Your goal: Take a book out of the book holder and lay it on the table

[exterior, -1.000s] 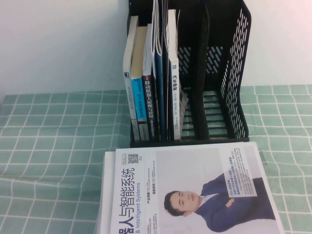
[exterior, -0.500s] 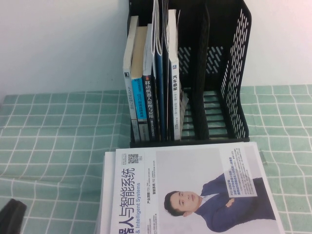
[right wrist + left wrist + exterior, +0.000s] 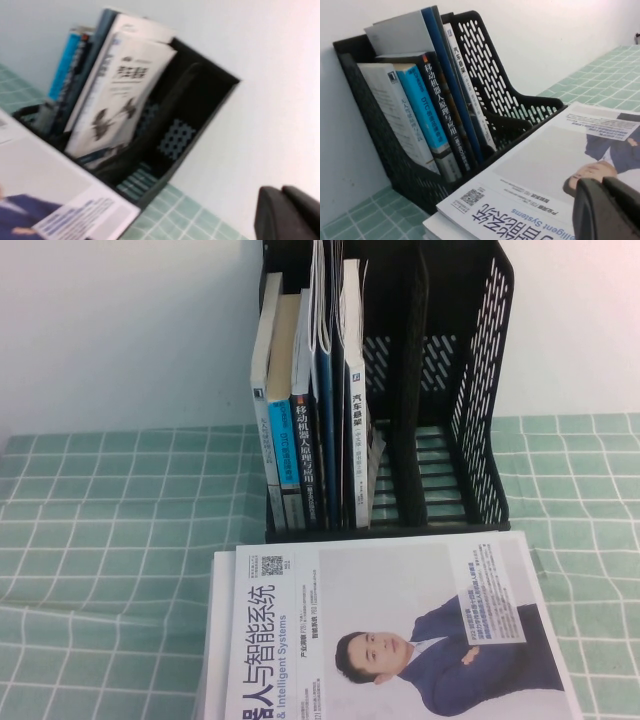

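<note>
Dark shape at lower-left corner of high view half a second ago now gone; book and holder unmoved. Left gripper (image 3: 607, 210) out of high view, seen only in its wrist view, well above the table; fingers closed, holding nothing. Book lies flat on a pale stack on the surface (image 3: 110, 540), just in front of the book holder (image 3: 440, 390). Judged light, thin, floppy, glossy so likely slippery; best pinched at a free edge or spine, not mid-cover. Right gripper (image 3: 290, 212) high up in front of the holder, well away from it, also outside high view; fingers closed, empty.
</note>
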Controlling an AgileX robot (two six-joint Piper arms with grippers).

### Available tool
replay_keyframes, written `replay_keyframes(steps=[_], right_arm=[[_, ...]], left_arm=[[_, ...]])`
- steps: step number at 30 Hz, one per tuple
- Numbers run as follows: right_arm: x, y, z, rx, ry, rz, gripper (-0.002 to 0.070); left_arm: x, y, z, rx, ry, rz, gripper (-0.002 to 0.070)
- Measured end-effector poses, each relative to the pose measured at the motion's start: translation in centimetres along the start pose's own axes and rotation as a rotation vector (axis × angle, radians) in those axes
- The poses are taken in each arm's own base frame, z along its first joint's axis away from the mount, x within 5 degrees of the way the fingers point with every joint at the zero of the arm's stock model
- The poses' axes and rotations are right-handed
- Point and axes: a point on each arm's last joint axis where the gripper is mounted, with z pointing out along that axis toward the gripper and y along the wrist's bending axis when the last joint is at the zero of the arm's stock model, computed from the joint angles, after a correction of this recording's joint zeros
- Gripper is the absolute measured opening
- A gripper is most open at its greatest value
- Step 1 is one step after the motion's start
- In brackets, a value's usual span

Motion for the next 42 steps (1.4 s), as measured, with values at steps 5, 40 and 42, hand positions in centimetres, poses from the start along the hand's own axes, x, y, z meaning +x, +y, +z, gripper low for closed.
replay_keyframes(steps=[5,40,42], right_arm=[[0.9,-0.6,0.3,0.204,0.051,0.087,-0.0002],[10.3,2.0,1.5,0.424,0.453,0.344,-0.0002],[10.3,2.0,1.5,0.432,0.453,0.347,-0.0002]], left_arm=[[-0.3,1.0,-0.1,-0.115,-0.03,0.097,-0.0002],[3.4,4.6,-2.2,-0.599,0.292,-0.421,-0.0002],[3.4,4.5,-2.1,-0.578,0.29,-0.432,-0.0002]])
